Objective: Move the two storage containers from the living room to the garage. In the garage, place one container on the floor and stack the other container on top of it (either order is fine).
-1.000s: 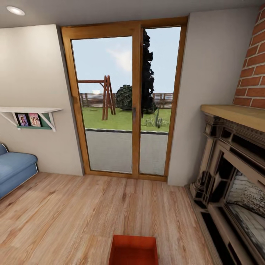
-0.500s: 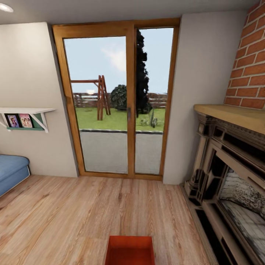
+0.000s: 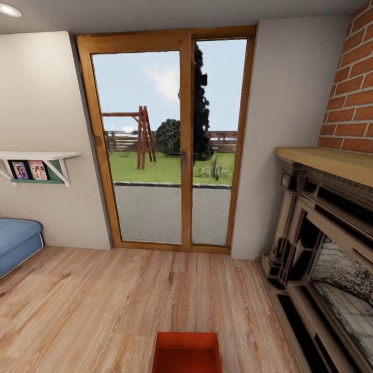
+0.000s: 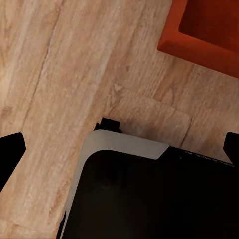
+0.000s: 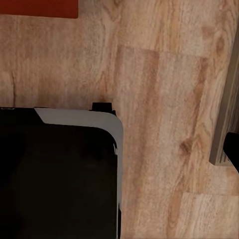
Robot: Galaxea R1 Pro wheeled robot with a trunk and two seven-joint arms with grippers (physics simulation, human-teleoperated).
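One red-orange storage container sits on the living room's wood-plank flooring, at the near edge of the head view just ahead of my base. Its corner shows in the left wrist view, and an edge shows in the right wrist view. My left gripper hangs open over my dark base, one black fingertip far from the other. My right gripper is open too, with one fingertip showing and nothing held. The garage is out of view.
Wood-framed glass doors stand straight ahead. A dark ornate fireplace under a brick chimney lines the right side. A blue sofa and a white wall shelf are at the left. My dark base is below both wrists.
The whole head view has swung a little, so the camera moved. The container keeps its place in front of my base. Both grippers stay open.
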